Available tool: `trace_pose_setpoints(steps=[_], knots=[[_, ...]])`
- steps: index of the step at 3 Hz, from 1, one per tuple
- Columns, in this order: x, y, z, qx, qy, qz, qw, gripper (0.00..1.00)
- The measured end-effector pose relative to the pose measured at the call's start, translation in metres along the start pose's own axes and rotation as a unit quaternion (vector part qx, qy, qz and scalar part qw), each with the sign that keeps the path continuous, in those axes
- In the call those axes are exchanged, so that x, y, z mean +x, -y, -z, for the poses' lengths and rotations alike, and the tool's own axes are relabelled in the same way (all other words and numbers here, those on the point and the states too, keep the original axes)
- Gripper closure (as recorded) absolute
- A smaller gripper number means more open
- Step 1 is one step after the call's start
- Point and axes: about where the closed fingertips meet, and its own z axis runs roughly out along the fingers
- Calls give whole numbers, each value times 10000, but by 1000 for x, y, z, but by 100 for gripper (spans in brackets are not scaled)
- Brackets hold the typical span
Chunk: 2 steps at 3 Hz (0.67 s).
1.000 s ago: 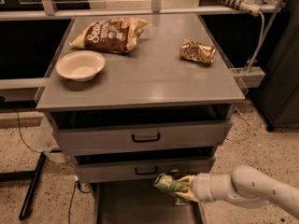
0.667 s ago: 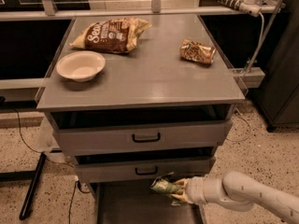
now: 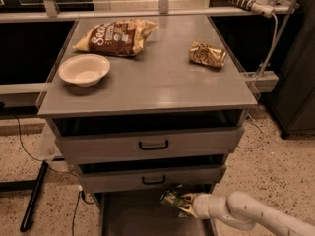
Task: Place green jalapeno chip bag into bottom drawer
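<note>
The green jalapeno chip bag [image 3: 171,197] is a small crinkled green foil bag held at the tip of my gripper [image 3: 183,204], just above the right side of the bottom drawer [image 3: 133,216]. The bottom drawer is pulled out, a flat grey tray below the two drawers with black handles. My white arm [image 3: 246,213] reaches in from the lower right. The gripper is shut on the bag's right end.
On the cabinet top [image 3: 162,77] lie a large brown chip bag [image 3: 115,37], a white bowl [image 3: 84,69] and a small gold-brown bag [image 3: 207,54]. The upper drawer [image 3: 152,144] and middle drawer [image 3: 152,179] are slightly open. A black pole [image 3: 32,198] leans at left.
My gripper with the green bag has moved a little to the left, further over the open bottom drawer. Nothing else has moved.
</note>
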Motion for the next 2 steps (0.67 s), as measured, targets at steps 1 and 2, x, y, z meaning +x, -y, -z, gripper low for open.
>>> trace_pose_setpoints(steps=[1, 2], knots=[[45, 18, -21, 152, -46, -61, 9999, 100], [45, 17, -21, 145, -44, -62, 9999, 100]])
